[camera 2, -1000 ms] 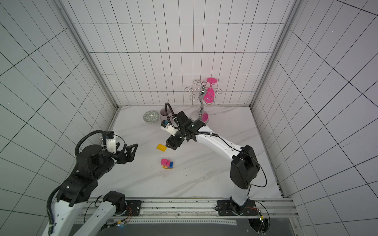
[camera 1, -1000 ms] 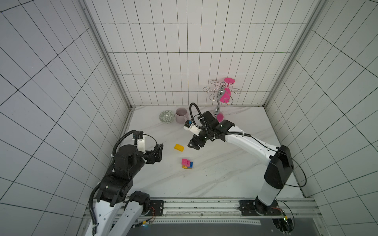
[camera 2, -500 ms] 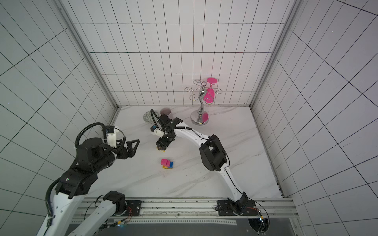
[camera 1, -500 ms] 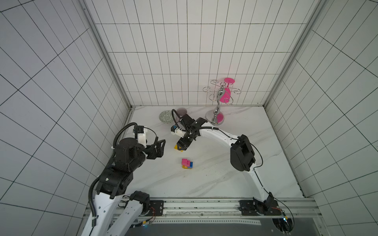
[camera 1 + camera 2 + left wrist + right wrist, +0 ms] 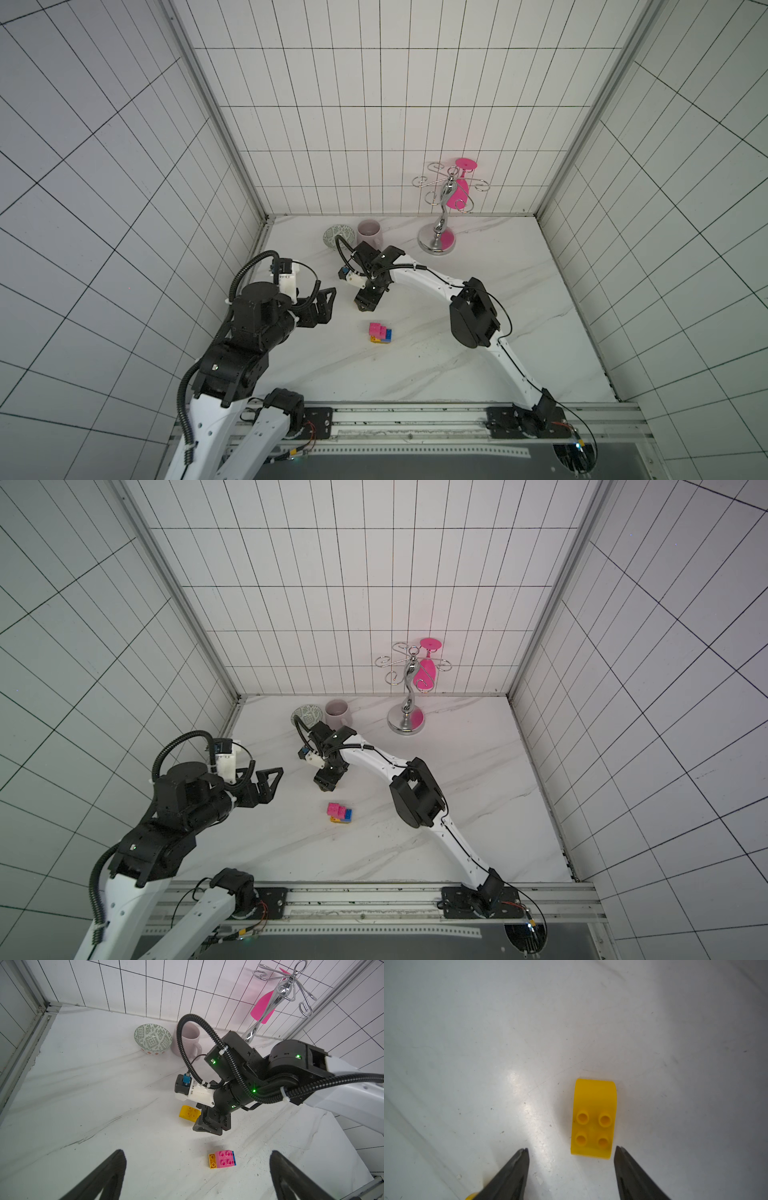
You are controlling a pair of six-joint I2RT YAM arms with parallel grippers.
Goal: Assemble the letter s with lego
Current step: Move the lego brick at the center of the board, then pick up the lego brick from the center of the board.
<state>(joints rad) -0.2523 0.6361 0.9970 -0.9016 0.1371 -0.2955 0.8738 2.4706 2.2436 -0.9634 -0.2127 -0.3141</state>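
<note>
Jaws of right claw [image 5: 571, 1149] stand apart, clamped on nothing. Loose yellow brick [image 5: 593, 1118] lies flat, studs up, just ahead of the tips; long axis runs straight away from the claw, body off-centre, hard by one jaw. Right arm far nearer; left claw [image 5: 196, 1152] gapes wide, well apart. Joined pink-blue-yellow stack [image 5: 223, 1158] near, not touching. White marble table [image 5: 415, 374], scuffed. Beyond: bowl [image 5: 330, 237], mug [image 5: 368, 232], glass stand [image 5: 428, 245], tiled walls [image 5: 374, 124].
</note>
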